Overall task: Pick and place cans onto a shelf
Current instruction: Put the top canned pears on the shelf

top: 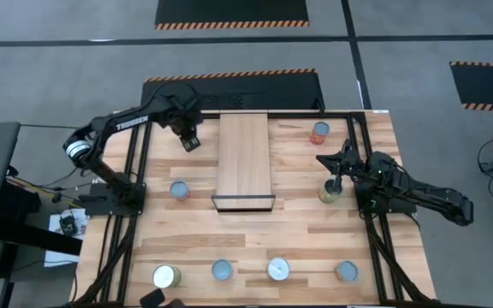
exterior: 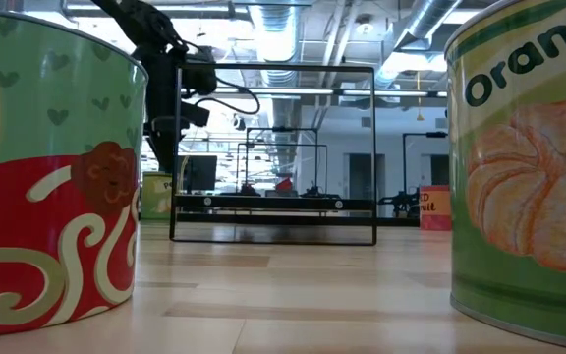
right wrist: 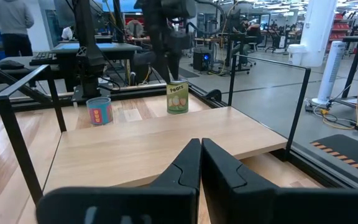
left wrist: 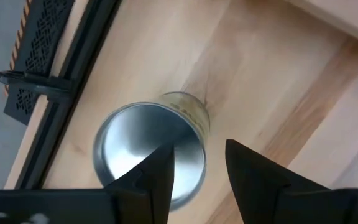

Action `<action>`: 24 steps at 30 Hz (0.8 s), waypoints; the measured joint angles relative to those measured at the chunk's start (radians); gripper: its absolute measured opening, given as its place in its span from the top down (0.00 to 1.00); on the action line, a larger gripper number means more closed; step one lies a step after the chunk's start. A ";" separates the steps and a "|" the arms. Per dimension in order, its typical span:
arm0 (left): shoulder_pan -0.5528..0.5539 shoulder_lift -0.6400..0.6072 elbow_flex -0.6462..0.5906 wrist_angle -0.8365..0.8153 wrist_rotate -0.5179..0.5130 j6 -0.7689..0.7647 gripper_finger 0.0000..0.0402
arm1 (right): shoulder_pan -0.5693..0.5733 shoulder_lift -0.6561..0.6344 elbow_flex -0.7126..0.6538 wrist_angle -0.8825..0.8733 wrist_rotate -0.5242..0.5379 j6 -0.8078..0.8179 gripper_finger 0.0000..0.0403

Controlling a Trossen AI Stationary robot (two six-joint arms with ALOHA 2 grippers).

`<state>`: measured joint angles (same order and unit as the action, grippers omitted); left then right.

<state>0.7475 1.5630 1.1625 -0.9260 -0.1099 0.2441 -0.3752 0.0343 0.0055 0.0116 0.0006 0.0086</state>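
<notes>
Left gripper (left wrist: 199, 149): fingers parted, holding nothing, hanging directly over a yellow-green can (left wrist: 148, 152). The can stands upright, axis vertical, its silver top under one finger only, so the gap sits off-centre and wants shifting before descent. In the high view this can lies mid-left, between the black frame rail (left wrist: 73, 81) and the shelf (top: 243, 154); a red-orange can (top: 319, 132) stands across the shelf, apart. Right gripper (right wrist: 201, 146) waits at the shelf's right side, fingers together, empty.
</notes>
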 joint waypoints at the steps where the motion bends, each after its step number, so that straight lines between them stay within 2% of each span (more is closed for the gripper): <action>1: 0.000 0.006 0.000 0.000 -0.005 0.001 0.67 | 0.000 0.000 0.000 0.000 0.000 0.000 0.91; 8: 0.004 0.011 0.000 0.035 -0.027 0.016 0.67 | 0.000 0.000 0.000 0.000 0.000 0.000 0.91; 24: 0.009 -0.004 -0.061 0.087 -0.049 0.055 0.83 | 0.000 0.000 0.000 0.000 0.000 0.000 0.91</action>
<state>0.7563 1.5593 1.1015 -0.8394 -0.1589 0.2991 -0.3752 0.0342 0.0053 0.0116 0.0010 0.0086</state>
